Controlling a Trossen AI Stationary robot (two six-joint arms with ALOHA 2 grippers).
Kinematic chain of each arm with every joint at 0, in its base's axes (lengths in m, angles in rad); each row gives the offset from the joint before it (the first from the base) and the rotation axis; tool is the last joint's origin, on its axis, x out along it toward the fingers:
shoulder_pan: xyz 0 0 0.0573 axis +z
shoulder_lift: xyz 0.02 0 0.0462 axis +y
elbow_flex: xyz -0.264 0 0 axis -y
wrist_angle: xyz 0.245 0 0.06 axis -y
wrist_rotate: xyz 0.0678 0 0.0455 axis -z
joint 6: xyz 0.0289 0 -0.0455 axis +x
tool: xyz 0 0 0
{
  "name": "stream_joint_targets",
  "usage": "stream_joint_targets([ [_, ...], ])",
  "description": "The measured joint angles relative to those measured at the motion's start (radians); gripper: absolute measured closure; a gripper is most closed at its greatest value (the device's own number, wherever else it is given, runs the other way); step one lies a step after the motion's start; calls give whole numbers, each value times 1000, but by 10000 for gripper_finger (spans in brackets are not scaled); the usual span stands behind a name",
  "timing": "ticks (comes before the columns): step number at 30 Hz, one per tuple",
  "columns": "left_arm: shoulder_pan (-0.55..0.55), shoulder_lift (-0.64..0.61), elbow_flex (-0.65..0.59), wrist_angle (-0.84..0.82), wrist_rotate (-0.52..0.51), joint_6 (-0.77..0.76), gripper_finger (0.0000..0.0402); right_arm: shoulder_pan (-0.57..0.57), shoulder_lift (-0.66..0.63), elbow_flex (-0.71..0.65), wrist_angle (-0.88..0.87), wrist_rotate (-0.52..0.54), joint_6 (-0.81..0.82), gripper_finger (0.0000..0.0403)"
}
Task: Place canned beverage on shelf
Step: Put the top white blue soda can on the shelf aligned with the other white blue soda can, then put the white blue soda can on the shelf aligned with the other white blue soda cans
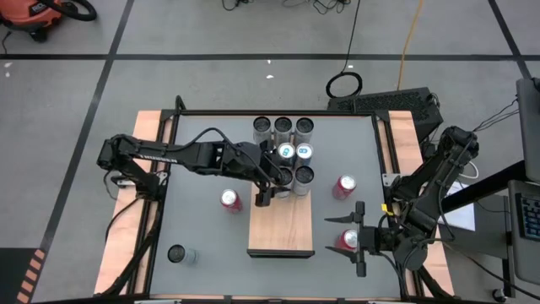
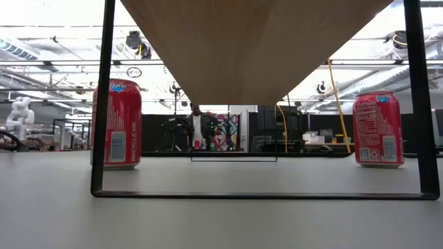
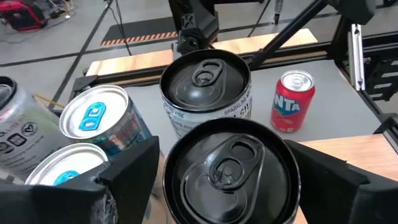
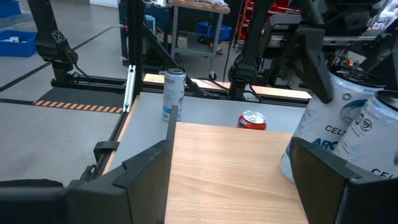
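- Left gripper [image 1: 265, 187] straddles a black-topped can [image 3: 231, 167] on the shelf [image 1: 281, 226], fingers wide beside it; contact unclear.
- That can stands near the shelf's middle.
- Right gripper [image 1: 358, 238], at the shelf's 3 o'clock, gapes empty.

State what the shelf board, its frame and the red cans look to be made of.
Shelf board: wood or wood-look laminate, matte; light-brown grain lines show on top.
Frame: probably metal, thin straight black bars with a dull painted look.
Red cans: likely aluminium, glossy printed sides; one seen from the left wrist has a bright silver lid with a pull tab.
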Motion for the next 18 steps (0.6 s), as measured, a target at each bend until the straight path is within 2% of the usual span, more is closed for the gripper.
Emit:
stream_joint_targets([
  [7,-23,-25,0,23,-21,16,75,0,0,0,-1,-18,8,136],
  [14,-92,-117,0,12,-190,15,75,0,0,0,-14,-18,9,136],
  [18,-154,-178,1,-23,-209,-22,75,0,0,0,-21,-18,10,136],
])
